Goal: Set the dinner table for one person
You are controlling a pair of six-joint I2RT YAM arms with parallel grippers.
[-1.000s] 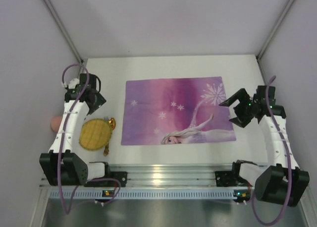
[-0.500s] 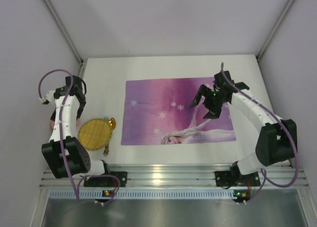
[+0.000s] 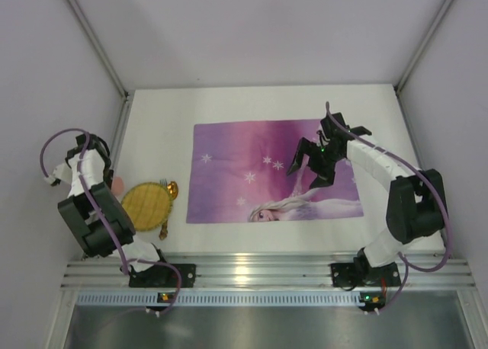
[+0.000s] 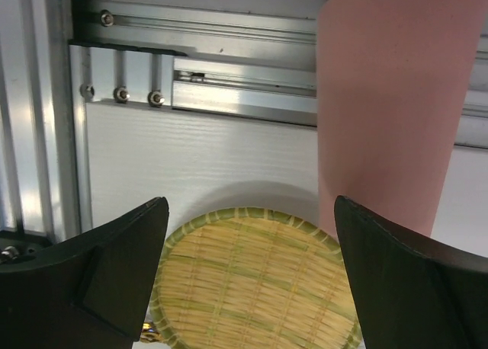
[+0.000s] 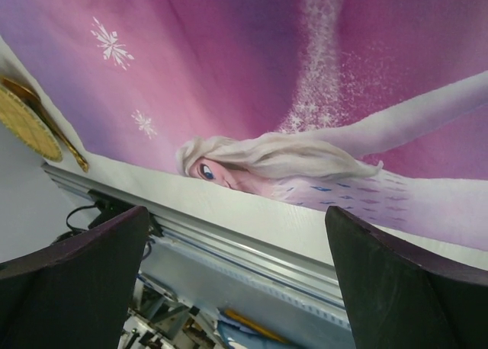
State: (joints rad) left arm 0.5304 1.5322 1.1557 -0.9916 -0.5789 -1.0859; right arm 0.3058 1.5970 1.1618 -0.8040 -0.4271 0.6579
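The dinner table (image 3: 160,109) is a white top with a purple princess placemat (image 3: 267,170) lying flat in its middle. A round woven plate (image 3: 147,204) lies at the left front, and a pink cup (image 3: 118,185) stands just left of it. My left gripper (image 3: 95,166) hovers open at the table's left edge. In the left wrist view the woven plate (image 4: 255,280) shows between its fingers and the pink cup (image 4: 389,97) rises behind the right one. My right gripper (image 3: 307,166) hangs open above the right half of the placemat (image 5: 252,67), holding nothing.
Gold cutlery (image 3: 169,189) lies against the plate's right side, one piece reaching toward the front (image 3: 164,228). A silver rail (image 3: 244,269) runs along the near edge. Grey panels wall the table on three sides.
The left arm has drawn back to the left wall, still covering much of the pink cup. The right arm has swung left from the table's right side to over the placemat.
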